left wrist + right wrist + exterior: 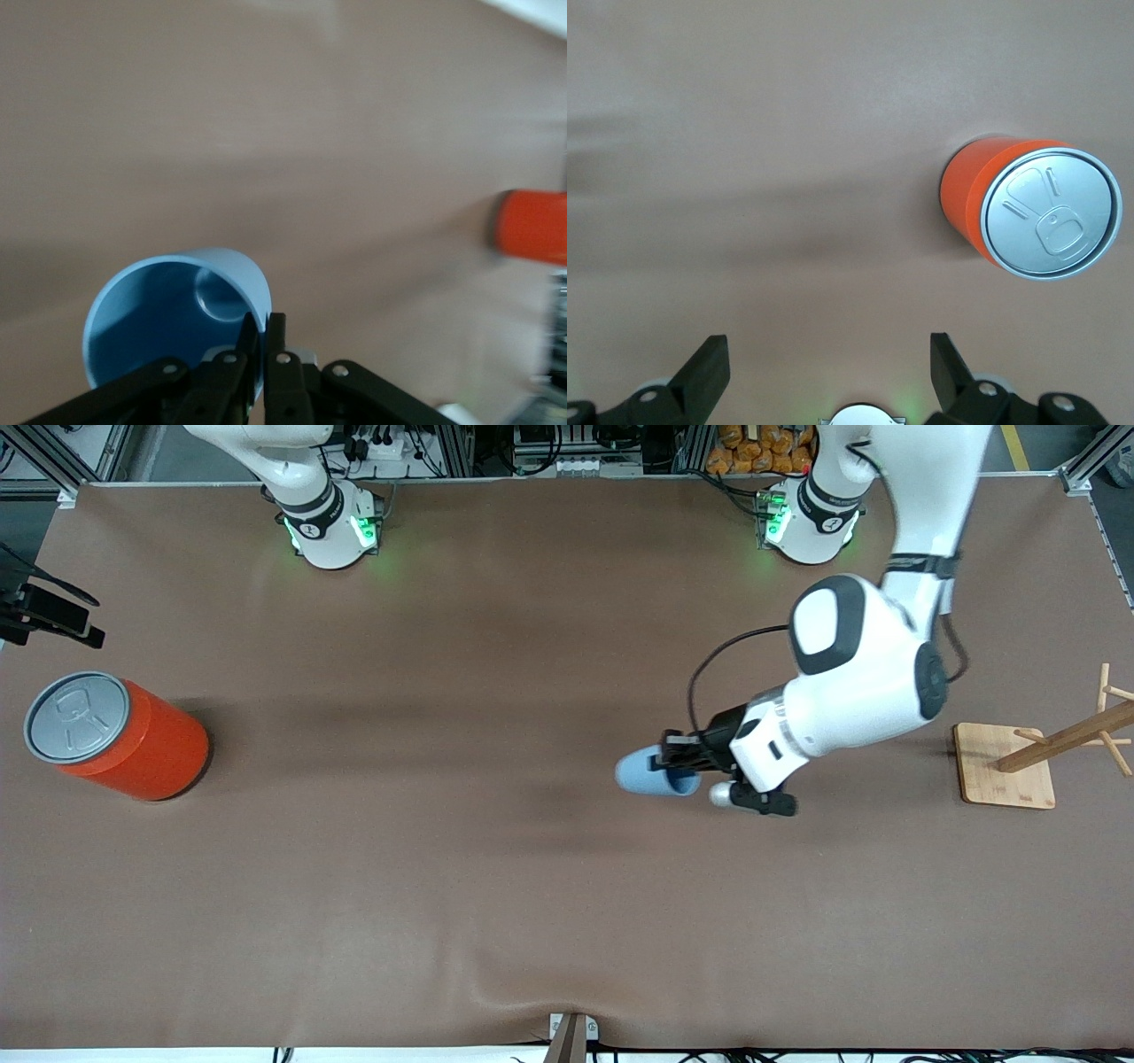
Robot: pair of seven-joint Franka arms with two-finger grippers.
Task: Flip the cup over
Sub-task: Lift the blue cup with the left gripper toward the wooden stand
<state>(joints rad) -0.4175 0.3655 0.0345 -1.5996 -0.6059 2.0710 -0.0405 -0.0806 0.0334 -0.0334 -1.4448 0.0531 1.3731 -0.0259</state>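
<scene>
The matte brown table (496, 691) fills the frame. The cylindrical orange can (124, 735) with its grey metal lid stands at centre-left. The wooden peg rack (1045, 757) sits at the right edge. The left gripper (682, 762) pinches the rim wall of the cup (645, 772), right of centre, lying sideways. The right gripper (828, 372) waits with jaws spread, holding nothing.

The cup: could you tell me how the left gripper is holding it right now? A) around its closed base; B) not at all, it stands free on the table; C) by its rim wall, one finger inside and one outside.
C: in the left wrist view the left gripper is shut on the rim wall of the cup, one finger inside its mouth.
</scene>
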